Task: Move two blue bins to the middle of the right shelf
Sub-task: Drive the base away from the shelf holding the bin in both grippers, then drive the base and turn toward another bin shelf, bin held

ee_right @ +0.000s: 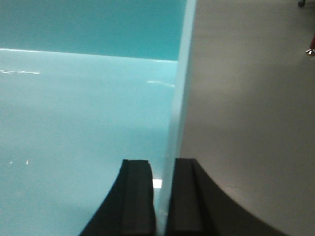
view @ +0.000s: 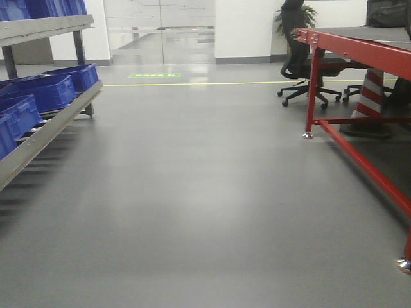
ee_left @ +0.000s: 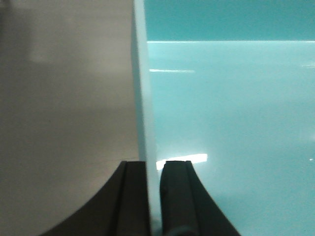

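A blue bin [ee_left: 226,108] fills the left wrist view, looking turquoise from this close. My left gripper [ee_left: 153,164] is shut on its thin left wall [ee_left: 141,78], with one finger inside and one outside. In the right wrist view the same kind of bin [ee_right: 83,108] shows, and my right gripper [ee_right: 162,164] is shut on its right wall [ee_right: 179,83]. Grey floor lies under the bin on both sides. Neither the grippers nor the held bin show in the front view. More blue bins [view: 48,91] sit on the sloped metal shelf [view: 51,131] at the left.
A red-framed rack [view: 356,48] stands at the right, its lower bar [view: 366,163] running along the floor. Behind it are a black office chair [view: 308,70] and a striped cone [view: 371,93]. Grey floor [view: 192,192] stretches ahead to a yellow line [view: 212,83].
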